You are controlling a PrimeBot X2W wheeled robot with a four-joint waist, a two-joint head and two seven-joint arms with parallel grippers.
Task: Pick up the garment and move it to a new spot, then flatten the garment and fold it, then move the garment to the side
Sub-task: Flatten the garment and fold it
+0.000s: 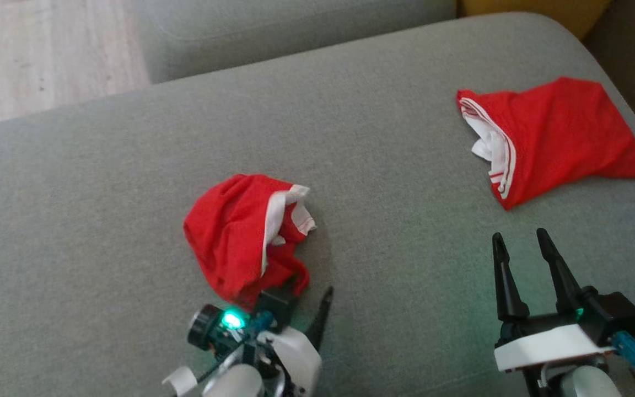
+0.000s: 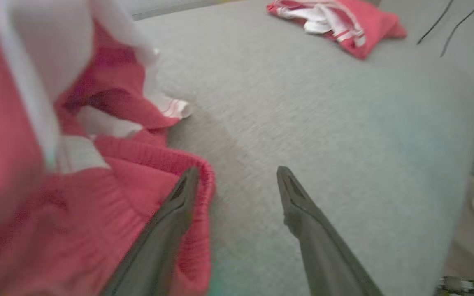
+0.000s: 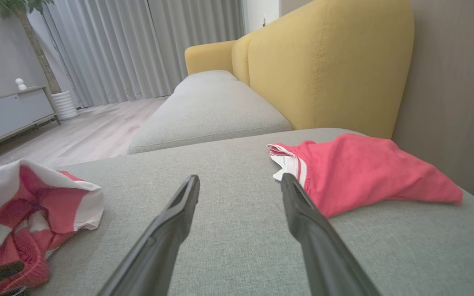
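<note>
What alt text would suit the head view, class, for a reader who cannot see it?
A crumpled red garment with white trim lies on a grey sofa cushion, the left gripper at its near edge. A flatter red garment lies far right, beyond the open right gripper.

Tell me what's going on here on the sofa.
A two-armed robot is working at a grey sofa cushion with two red garments on it. Its left gripper, jaws open, is at the waistband edge of the crumpled garment, nothing gripped. The right gripper, jaws also open, hovers over bare cushion short of the flatter garment at the far right. The crumpled one is not yet flattened or folded.
</note>
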